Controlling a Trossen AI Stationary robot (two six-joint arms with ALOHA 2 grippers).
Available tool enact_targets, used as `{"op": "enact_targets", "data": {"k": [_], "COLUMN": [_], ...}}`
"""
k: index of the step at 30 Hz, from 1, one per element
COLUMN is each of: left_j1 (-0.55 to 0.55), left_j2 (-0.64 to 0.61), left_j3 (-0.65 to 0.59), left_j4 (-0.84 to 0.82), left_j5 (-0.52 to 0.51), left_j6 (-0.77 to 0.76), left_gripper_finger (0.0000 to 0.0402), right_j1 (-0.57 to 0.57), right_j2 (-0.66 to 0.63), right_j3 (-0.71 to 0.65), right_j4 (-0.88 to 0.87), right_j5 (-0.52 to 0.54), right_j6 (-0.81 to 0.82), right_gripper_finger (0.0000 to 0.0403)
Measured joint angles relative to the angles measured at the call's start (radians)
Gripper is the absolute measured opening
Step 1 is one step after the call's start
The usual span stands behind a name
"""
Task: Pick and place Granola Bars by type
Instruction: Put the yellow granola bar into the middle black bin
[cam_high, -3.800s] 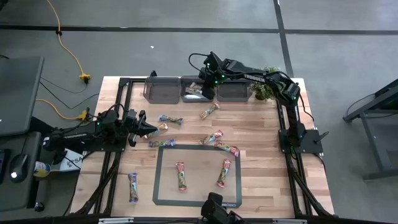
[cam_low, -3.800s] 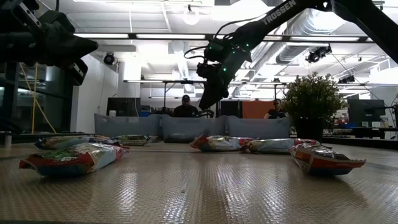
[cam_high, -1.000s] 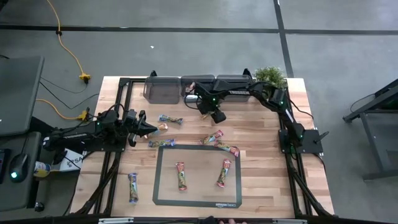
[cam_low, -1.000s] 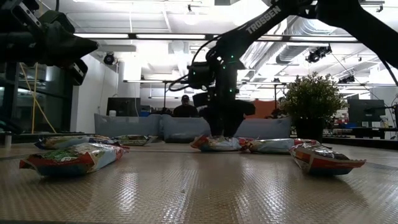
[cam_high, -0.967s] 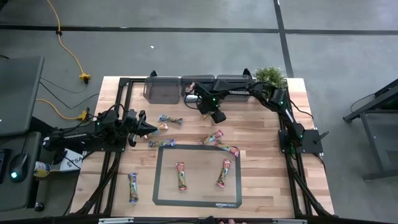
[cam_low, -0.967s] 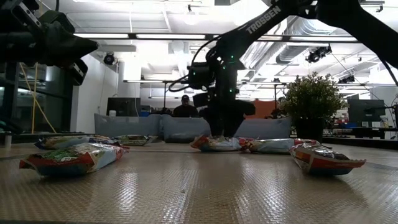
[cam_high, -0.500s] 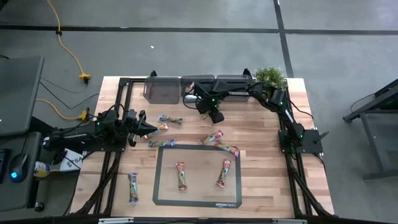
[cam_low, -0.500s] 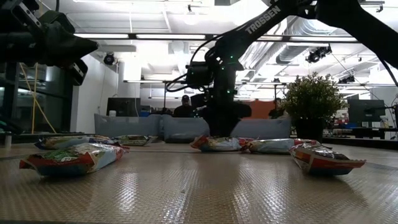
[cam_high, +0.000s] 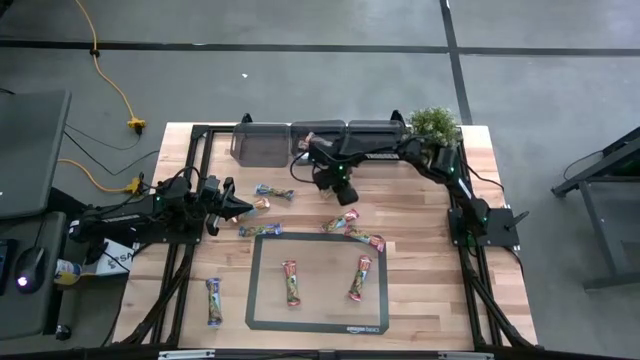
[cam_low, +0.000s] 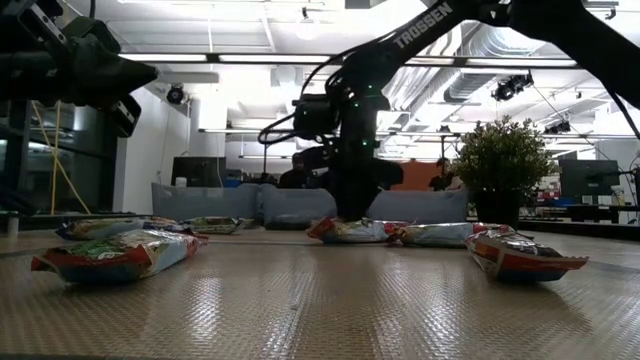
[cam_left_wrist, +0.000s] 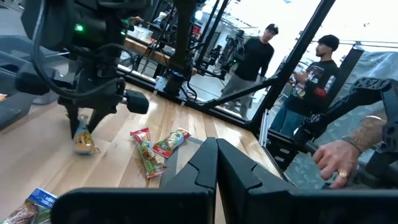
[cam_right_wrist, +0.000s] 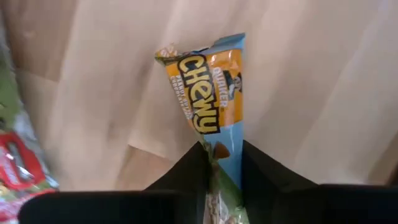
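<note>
Granola bars (cam_high: 289, 281) lie scattered across the middle and lower half of the high view. Left gripper (cam_high: 243, 206) hovers at left centre, jaws pressed together. Right gripper (cam_right_wrist: 221, 163), upper centre, pinches a blue-orange bar (cam_right_wrist: 211, 102) near the bins (cam_high: 262, 142).

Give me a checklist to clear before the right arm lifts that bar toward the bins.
1. Right gripper jaws closed on the orange and blue bar: ok, the bar is pinched between them.
2. Grip centred on the bar: ok, the jaws hold it near its middle and it sticks out on both sides.
3. Bar off the table: cannot tell.
4. Bins at the table's far edge in view, nothing between them and the gripper: ok.
5. Left gripper out of the way: ok, jaws shut, it waits at the table's left side.
6. Neighbouring bars apart from the held one: ok.
</note>
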Motion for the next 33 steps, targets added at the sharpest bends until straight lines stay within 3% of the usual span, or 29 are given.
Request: {"op": "enact_targets", "data": {"k": [7, 16, 33], "left_j1": [0.000, 0.000, 0.000], "left_j2": [0.000, 0.000, 0.000], "left_j3": [0.000, 0.000, 0.000], "left_j4": [0.000, 0.000, 0.000], "left_j5": [0.000, 0.000, 0.000], "left_j6": [0.000, 0.000, 0.000], "left_gripper_finger": [0.0001, 0.0001, 0.0001], "right_j1": [0.042, 0.081, 0.032], "right_j2": [0.000, -0.015, -0.229], "right_j3": [0.000, -0.003, -0.002], "right_j4": [0.000, 0.017, 0.257], "right_j5": [-0.006, -0.023, -0.196], "right_j6": [0.044, 0.094, 0.321], "right_gripper_finger": [0.0043, 0.0042, 0.0034]}}
